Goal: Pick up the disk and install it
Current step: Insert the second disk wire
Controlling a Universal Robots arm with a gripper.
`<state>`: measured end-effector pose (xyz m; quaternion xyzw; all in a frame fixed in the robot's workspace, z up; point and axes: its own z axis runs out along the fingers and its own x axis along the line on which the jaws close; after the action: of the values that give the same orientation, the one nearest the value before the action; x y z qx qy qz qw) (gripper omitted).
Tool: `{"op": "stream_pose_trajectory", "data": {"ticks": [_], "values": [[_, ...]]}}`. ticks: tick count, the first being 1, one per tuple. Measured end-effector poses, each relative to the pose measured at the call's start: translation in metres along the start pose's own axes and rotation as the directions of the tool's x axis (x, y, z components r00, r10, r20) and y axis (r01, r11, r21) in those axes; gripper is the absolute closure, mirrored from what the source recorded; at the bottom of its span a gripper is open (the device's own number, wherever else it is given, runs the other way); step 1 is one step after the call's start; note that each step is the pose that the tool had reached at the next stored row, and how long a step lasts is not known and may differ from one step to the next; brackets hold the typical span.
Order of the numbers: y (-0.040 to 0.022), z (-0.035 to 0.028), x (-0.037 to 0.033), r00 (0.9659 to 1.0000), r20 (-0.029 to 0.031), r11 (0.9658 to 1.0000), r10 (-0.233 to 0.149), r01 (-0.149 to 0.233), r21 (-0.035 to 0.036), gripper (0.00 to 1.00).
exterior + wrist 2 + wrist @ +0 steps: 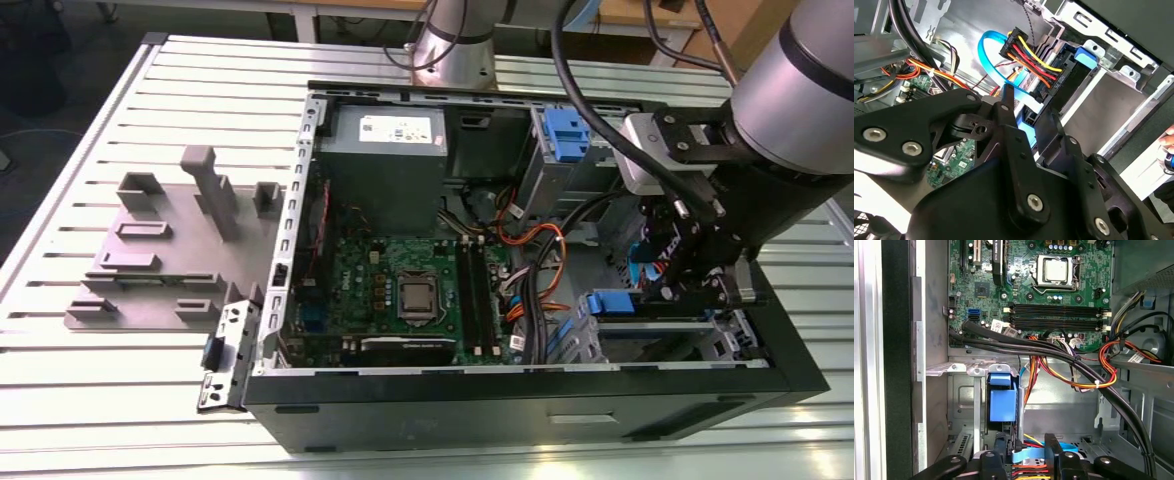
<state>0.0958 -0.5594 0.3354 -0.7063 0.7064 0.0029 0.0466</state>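
Note:
My gripper [683, 285] reaches down into the open computer case [307, 210], over the metal drive bay [667, 345] at the exterior view's right. In both wrist views its black fingers [1008, 100] stand part open, with cables and blue plastic showing between them. Only the thin blue-framed edge of the disk [1029, 454] shows; its silver face is hidden. A black connector with red, yellow and orange wires [1029, 52] and a blue flat cable [986, 55] run to it. Just beyond stands the bay's blue plastic bracket [1003, 402].
The green motherboard [400, 290] fills the case floor, with the grey power supply [387, 150] behind it. Thick black cables [1054, 352] and orange wires [1114, 365] cross close to the bay. A grey fixture [160, 240] lies on the slatted table [80, 400] outside the case.

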Motion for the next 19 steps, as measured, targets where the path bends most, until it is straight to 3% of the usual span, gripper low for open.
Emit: {"op": "stream_pose_trajectory", "data": {"ticks": [6,7,19], "values": [[0.0,0.0,0.0,1.0,-0.0016,1.0,0.0,0.0,0.0,0.58],[0.0,0.0,0.0,1.0,-0.0019,1.0,0.0,0.0,0.0,0.64],[0.0,0.0,0.0,1.0,-0.0062,1.0,0.0,0.0,0.0,0.64]]}}
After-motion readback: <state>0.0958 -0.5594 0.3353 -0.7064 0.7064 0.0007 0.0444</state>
